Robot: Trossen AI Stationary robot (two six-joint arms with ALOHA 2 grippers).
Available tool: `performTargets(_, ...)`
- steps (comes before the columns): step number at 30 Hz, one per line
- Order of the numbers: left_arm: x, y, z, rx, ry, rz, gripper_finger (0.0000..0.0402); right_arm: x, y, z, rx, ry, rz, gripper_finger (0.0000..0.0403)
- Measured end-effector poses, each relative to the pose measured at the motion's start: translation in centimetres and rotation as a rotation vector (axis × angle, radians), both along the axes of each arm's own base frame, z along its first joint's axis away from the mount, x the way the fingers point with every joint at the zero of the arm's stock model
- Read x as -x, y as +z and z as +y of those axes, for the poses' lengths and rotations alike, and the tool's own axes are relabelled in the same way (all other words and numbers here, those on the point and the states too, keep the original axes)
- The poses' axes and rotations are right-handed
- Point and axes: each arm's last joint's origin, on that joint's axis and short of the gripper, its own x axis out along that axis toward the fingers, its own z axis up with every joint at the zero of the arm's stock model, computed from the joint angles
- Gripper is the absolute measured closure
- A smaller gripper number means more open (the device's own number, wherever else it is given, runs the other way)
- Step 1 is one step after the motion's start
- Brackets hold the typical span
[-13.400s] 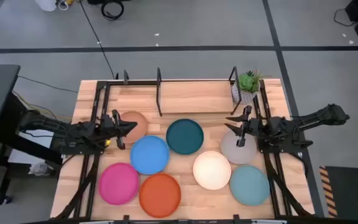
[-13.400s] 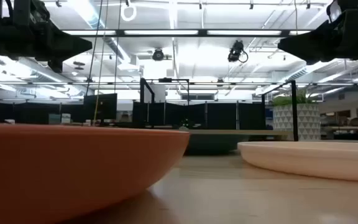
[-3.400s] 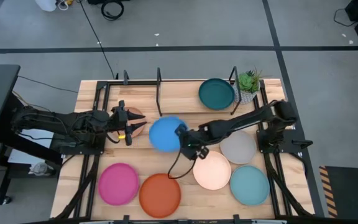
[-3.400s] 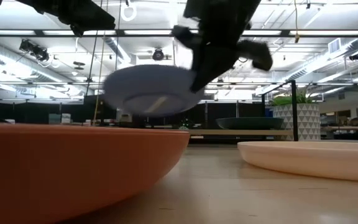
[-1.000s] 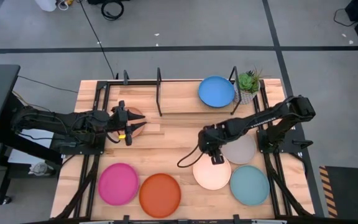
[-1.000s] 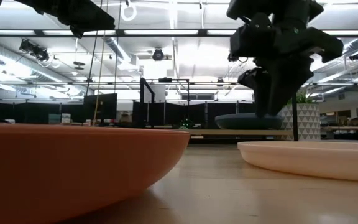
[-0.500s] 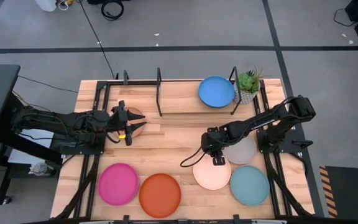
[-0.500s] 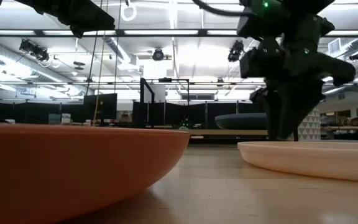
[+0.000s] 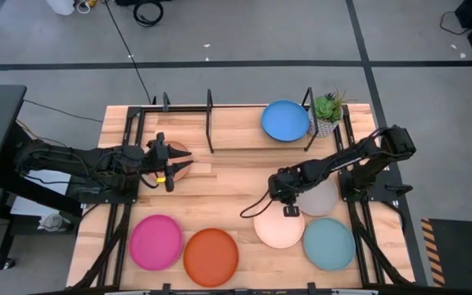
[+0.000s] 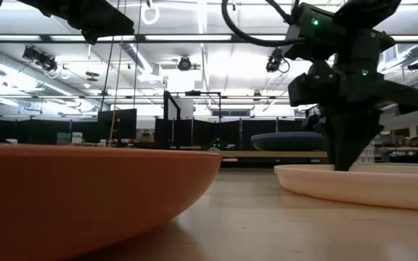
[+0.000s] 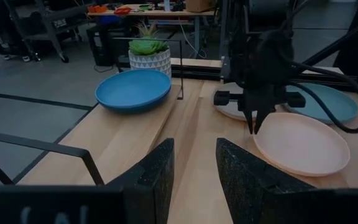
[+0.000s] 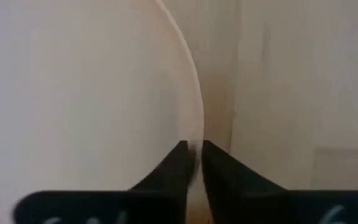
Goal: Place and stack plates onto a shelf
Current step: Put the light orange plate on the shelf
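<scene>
My right gripper (image 9: 288, 209) stands over the far rim of the cream plate (image 9: 280, 229) and is shut on it. The cream plate lies flat on the table beside the grey plate (image 9: 318, 197) and the light teal plate (image 9: 329, 243). A blue plate (image 9: 285, 120) lies on the right end of the shelf's (image 9: 210, 123) wood base. The magenta plate (image 9: 156, 242) and the orange plate (image 9: 211, 256) lie near the front edge. My left gripper (image 9: 169, 168) waits open at the table's left, above the tan plate (image 9: 182, 157). My right gripper pinches the cream plate's far rim (image 12: 196, 140) between its two fingers, one finger inside the plate and one outside. The fingers (image 10: 343, 163) come from above, pointing down. The plate (image 10: 361, 185) rests on the table.
A small potted plant (image 9: 328, 106) stands at the shelf's right end, behind the blue plate. The shelf's black rods rise along the far edge. Bare wood lies in the table's middle (image 9: 228, 184). The orange plate (image 10: 85, 196) fills the low view's near left.
My right gripper has come down and a little toward the table's right edge onto the cream plate's far rim, and its fingers have shut on that rim. The plate stays on the table.
</scene>
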Motion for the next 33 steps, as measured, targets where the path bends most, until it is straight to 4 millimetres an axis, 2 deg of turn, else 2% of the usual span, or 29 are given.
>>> performTargets(2,0.0,0.0,-0.1,-0.002,-0.02,0.002,0.0274,-0.2,0.1,-0.5,-0.013,-0.023,-0.017,0.0388)
performTargets(7,-0.7,-0.1,-1.9,-0.095,-0.408,0.011,0.0274,-0.9,0.6,-2.5,-0.046,-0.083,-0.039,0.0382)
performTargets(10,-1.6,-0.5,-3.0,-0.197,-0.476,0.022,0.0274,-1.4,1.8,-4.1,-0.086,-0.085,-0.068,0.0388)
performTargets(17,-4.2,-3.4,-4.9,-0.429,-0.477,0.19,0.0274,-1.7,6.5,-7.0,-0.149,-0.083,-0.157,0.0387)
performTargets(21,-5.9,-4.6,-5.6,-0.552,-0.389,0.225,0.0274,-1.6,8.9,-8.3,-0.136,-0.113,-0.184,0.0386)
performTargets(27,-8.7,-6.9,-6.3,-0.786,-0.333,0.266,0.0274,-1.9,11.0,-9.1,-0.122,-0.114,-0.199,0.0386)
performTargets(33,-10.8,-8.8,-6.8,-1.036,-0.283,0.296,0.0264,-1.9,11.5,-9.6,-0.14,-0.115,-0.209,0.0386)
